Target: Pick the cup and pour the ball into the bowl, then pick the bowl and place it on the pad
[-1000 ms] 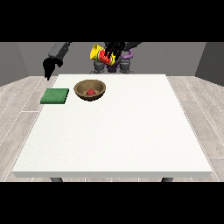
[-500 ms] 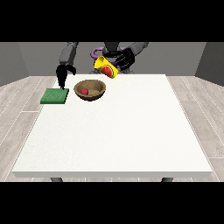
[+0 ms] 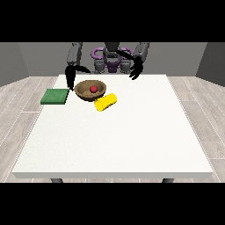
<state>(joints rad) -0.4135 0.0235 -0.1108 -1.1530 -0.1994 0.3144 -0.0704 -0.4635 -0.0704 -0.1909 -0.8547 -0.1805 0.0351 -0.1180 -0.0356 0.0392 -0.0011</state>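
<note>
- The small red ball [image 3: 93, 89] lies inside the round brown wooden bowl [image 3: 83, 92], so the pour looks done; the step in hand, by my judgement, is picking up the bowl.
- The yellow plastic cup [image 3: 107, 102] lies on its side on the white surface [image 3: 114, 140], touching or just beside the bowl's near right edge. Keep your lift clear of it so it does not roll.
- The black hand at the view's left [image 3: 69, 78] hangs just beside the bowl's left rim, fingers pointing down and relaxed, grasping nothing. Bring it onto the rim from that side and close on the wall, not over the ball.
- The black hand at the view's right [image 3: 136, 70] hovers well apart from the bowl, fingers released and holding nothing. Leave it out of the way.
- The flat green square pad [image 3: 55, 96] lies near the bowl, on its left. Lift the bowl level so the ball stays in, carry it sideways, and set it down centred on the pad.
</note>
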